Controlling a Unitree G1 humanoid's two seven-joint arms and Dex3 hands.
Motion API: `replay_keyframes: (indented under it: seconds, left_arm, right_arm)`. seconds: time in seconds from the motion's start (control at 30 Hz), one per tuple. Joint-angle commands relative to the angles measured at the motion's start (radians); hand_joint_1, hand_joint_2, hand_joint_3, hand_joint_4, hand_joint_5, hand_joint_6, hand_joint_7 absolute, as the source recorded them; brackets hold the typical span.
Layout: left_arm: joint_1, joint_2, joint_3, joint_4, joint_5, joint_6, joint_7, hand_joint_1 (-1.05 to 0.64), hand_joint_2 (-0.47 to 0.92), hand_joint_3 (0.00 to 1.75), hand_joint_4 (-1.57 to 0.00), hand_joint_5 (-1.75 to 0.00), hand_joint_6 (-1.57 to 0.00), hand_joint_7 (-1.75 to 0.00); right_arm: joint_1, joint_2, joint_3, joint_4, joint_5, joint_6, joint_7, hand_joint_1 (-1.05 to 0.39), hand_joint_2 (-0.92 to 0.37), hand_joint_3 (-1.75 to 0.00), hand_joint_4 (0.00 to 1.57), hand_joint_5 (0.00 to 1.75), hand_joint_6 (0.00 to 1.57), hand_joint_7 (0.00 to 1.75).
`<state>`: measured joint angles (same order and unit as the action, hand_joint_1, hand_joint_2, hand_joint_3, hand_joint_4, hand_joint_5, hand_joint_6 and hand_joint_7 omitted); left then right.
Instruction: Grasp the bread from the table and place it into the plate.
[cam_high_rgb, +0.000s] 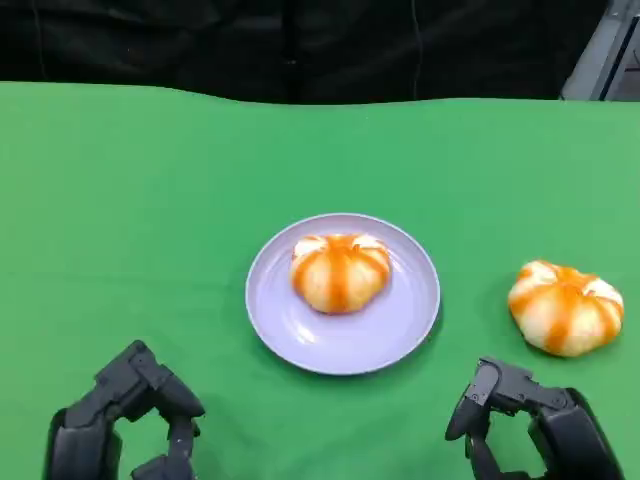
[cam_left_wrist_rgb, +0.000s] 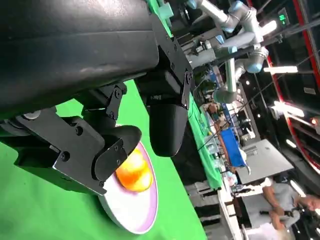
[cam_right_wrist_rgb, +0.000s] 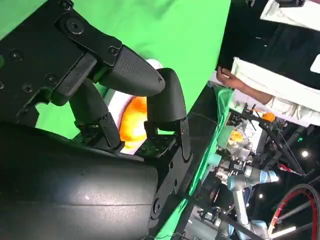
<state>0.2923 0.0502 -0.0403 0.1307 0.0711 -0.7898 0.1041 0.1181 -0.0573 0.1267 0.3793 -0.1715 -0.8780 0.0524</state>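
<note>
left hand (cam_high_rgb: 125, 420) hovers low over the green table (cam_high_rgb: 130, 220), fingers nearly closed, holding nothing. the plate (cam_high_rgb: 400, 320) sits mid-table with one bun (cam_high_rgb: 340, 272) on it. a second bun (cam_high_rgb: 566, 307) lies on the cloth right of the plate, just beyond the right hand (cam_high_rgb: 530, 420), fingers nearly closed and empty.

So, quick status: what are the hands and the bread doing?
Left hand and right hand empty, low over the table. One bun on plate, another bun right of it. Nothing in the way.
</note>
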Motion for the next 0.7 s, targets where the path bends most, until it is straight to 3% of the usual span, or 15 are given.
replay_keyframes:
  seconds: [0.03,0.43,0.7]
  left_arm:
    - [-0.006,0.003,0.021,0.02,-0.004,-0.009,-0.014,0.01,0.57,1.1,-0.74,-1.75,-0.64,-1.67]
    - [-0.011,-0.01,0.031,0.034,-0.005,-0.017,-0.029,0.0,0.58,1.08,-0.74,-1.75,-0.65,-1.65]
    - [-0.014,-0.016,0.045,0.04,0.018,-0.028,-0.025,0.03,0.54,1.16,-0.72,-1.75,-0.68,-1.61]
  right_arm:
    - [0.004,-0.018,-0.007,-0.007,0.009,0.001,0.001,-0.51,-0.35,-1.49,0.79,1.75,0.73,1.56]
    - [0.001,-0.023,-0.005,0.007,0.025,-0.01,0.008,-0.5,-0.34,-1.48,0.78,1.75,0.73,1.55]
    - [-0.001,-0.023,-0.006,0.012,0.024,-0.012,0.008,-0.51,-0.36,-1.48,0.78,1.75,0.74,1.55]
